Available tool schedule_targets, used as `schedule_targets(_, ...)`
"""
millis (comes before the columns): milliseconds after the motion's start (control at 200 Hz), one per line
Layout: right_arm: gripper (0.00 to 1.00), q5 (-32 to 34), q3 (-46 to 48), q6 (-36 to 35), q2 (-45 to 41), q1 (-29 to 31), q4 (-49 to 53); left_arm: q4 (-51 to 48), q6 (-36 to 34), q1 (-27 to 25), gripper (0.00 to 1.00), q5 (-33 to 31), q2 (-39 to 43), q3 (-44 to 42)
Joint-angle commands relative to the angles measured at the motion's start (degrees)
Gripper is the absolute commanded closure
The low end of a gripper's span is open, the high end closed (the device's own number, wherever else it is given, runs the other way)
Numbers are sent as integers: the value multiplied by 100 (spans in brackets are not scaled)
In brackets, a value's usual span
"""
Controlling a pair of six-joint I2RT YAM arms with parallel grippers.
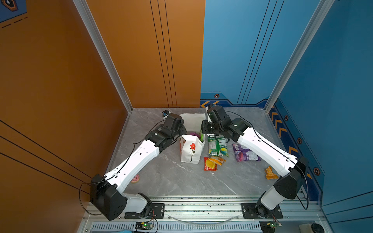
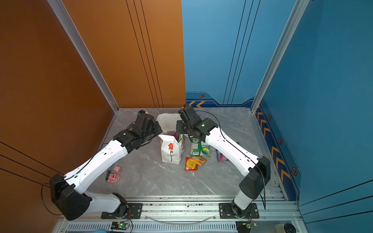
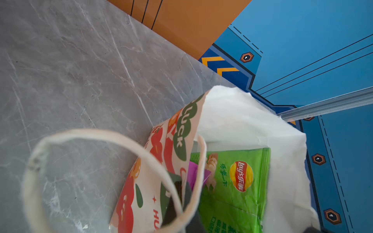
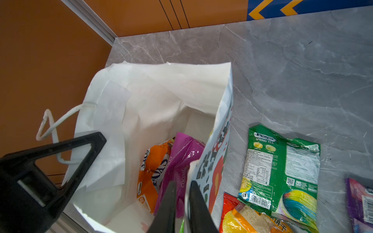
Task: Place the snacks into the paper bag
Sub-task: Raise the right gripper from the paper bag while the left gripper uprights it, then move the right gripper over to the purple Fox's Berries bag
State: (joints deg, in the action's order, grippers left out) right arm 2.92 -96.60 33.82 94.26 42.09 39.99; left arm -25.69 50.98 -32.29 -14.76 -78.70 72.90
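Slotted aluminium rail (image 1: 201, 207) runs along the bottom edge of both top views. It carries two arms, the left arm (image 1: 137, 159) and the right arm (image 1: 268, 151), both glossy white shells with black joints.

They meet at centre frame over one paper bag (image 1: 190, 151). It stands upright, white and creased, with its mouth open, a red flower on its front and white cord handles.

Three snacks stand inside it: a green packet (image 3: 232, 181), a magenta packet (image 4: 177, 167) and an orange packet (image 4: 153, 171). Five more lie flat on the table (image 1: 181, 181), to the right of the bag:
- a green-white packet (image 1: 218, 146) just beside the bag
- a purple packet (image 1: 245, 152)
- a red packet (image 1: 209, 166)
- what looks like a yellow-orange packet (image 1: 219, 160) lying across the red one
- a crumpled orange wrapper (image 1: 270, 173) near the right arm

All are crinkly foil. Two pink things sit at lower left.

The table is a grey, veined, marble-look slab. Orange wall panels (image 1: 60, 80) close the left, blue wall panels (image 1: 252, 50) the right, with aluminium posts (image 1: 105, 54) between them.

The left gripper (image 3: 181, 189) has its fingers pressed together on the bag's rim, by a cord handle. At the opposite rim, the right gripper (image 4: 182, 182) has its dark fingers slightly apart, with the bag's printed edge and a sliver of green in the gap.
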Motion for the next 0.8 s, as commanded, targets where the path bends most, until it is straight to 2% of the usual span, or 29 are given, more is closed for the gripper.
schedule_targets(0, 80, -141, -113, -71, 53, -15, 163, 632, -109, -231, 100, -154, 42, -18)
schedule_targets(155, 69, -18, -284, -176, -114, -11, 431, 257, -160, -391, 100, 15, 352, -154)
schedule_targets(345, 57, 137, -263, -409, -696, -70, 566, -283, -322, -237, 100, -117, 950, -177)
schedule_targets(455, 45, 41, -22, -447, -1102, -152, 551, -219, -262, -168, 100, -153, 1105, -382)
schedule_targets(586, 30, -107, 433, -423, -1628, -591, 409, -151, -255, -52, 100, -41, 1123, -496)
schedule_targets(746, 23, 284, 1181, -272, -2265, -1185, 393, 53, -272, 47, 100, 147, 1085, -626)
schedule_targets(751, 22, 304, 1219, -259, -2282, -1212, 390, 59, -277, 56, 100, 152, 1080, -627)
schedule_targets(766, 10, 376, 1308, -222, -2329, -1299, 387, 70, -283, 63, 100, 164, 1075, -638)
schedule_targets(796, 6, 459, 1512, -146, -2416, -1487, 389, 86, -291, 81, 100, 203, 1070, -659)
